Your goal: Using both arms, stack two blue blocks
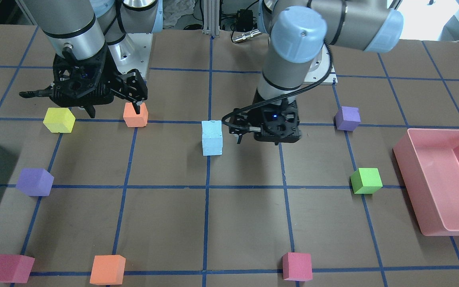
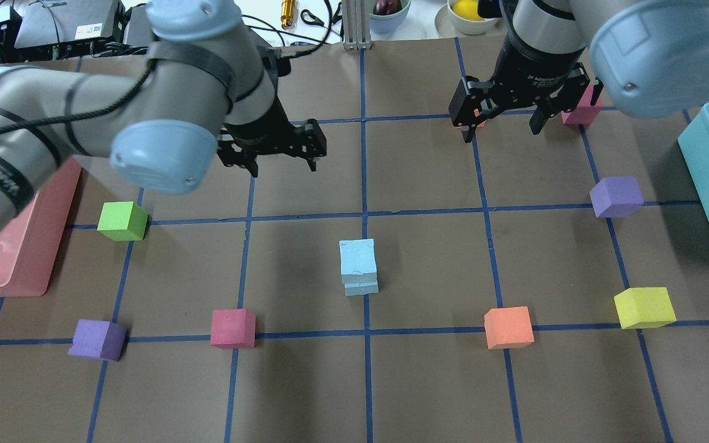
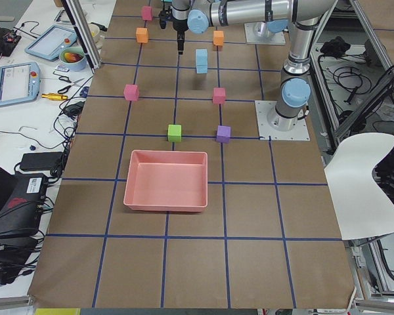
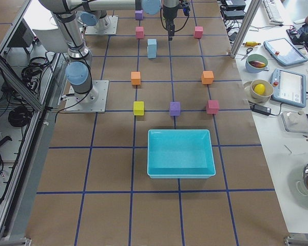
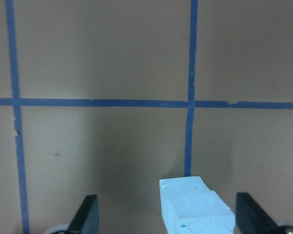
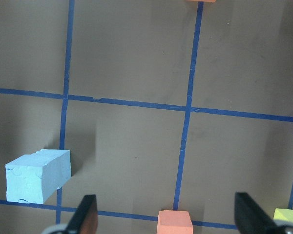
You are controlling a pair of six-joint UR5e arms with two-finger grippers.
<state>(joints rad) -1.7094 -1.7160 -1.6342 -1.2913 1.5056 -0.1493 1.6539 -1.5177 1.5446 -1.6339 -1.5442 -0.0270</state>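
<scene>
The two blue blocks (image 2: 359,268) stand stacked, one on the other, at the centre of the overhead view. The left gripper (image 2: 283,161) hangs up-left of them with jaws spread apart. The right gripper (image 2: 502,126), at upper right, also has its jaws spread wide.

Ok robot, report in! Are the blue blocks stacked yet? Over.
Left fingers open, empty. Right fingers open, empty. Blue blocks stacked, standing free. Orange block well aside.

Overhead and front cameras face each other across the blue stack (image 2: 359,267), looking down. End cameras catch it from afar, wrist cameras from close above.
</scene>
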